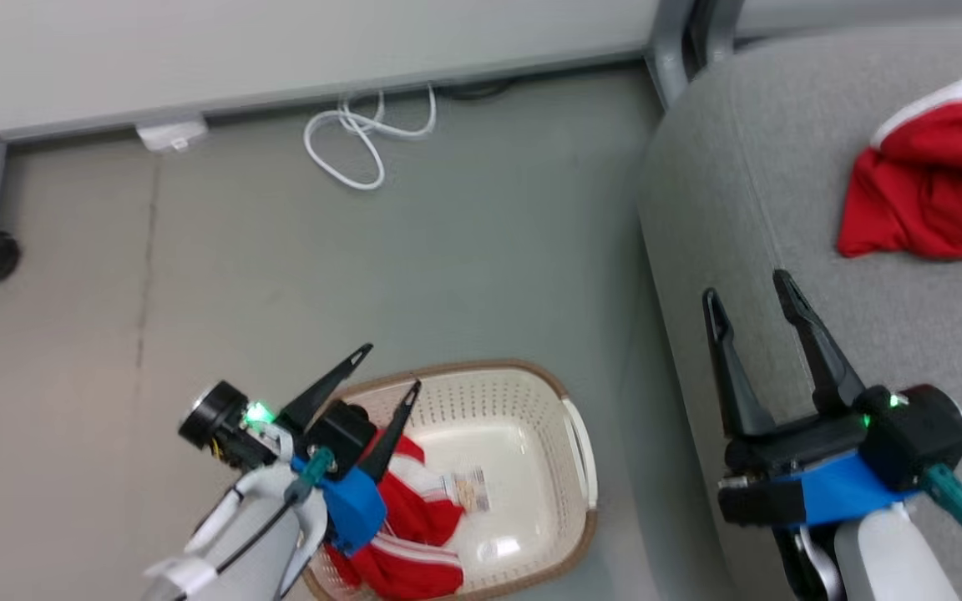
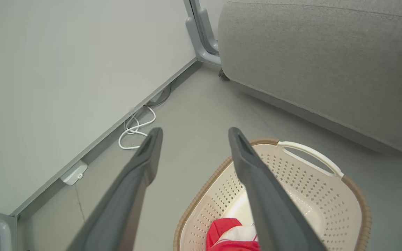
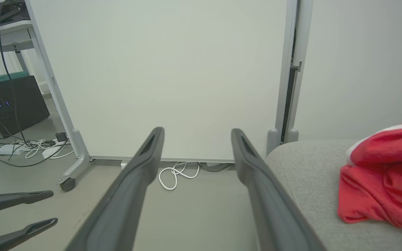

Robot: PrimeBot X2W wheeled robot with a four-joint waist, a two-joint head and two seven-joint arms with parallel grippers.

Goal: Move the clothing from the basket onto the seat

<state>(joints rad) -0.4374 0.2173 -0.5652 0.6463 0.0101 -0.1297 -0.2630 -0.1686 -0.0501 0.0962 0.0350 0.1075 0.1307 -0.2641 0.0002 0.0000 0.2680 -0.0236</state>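
The seat (image 1: 748, 150) stands to the right of the basket (image 1: 481, 371), near it, with a strip of floor (image 1: 481, 250) between them. The basket stands on the floor, and most of its bottom is bare.

The first garment (image 1: 932, 192) lies in a crumpled heap on the seat, well apart from the basket, so I judge this half of the task as done. The second garment (image 1: 418, 517) lies inside the basket, bunched against its near left side, with white stripes showing. It is the part that is left to move.

The right gripper (image 1: 746, 285) hangs over the edge of the seat, to the right of the basket. Its jaws are apart and hold nothing. The left gripper (image 1: 390, 367) hovers over the left rim of the basket, above the second garment. Its jaws are also apart and empty, and I cannot tell how high above the cloth they are.

In my judgement the task is about halfway. The left gripper must go down into the basket, close on the cloth, lift it and carry it across to the seat.
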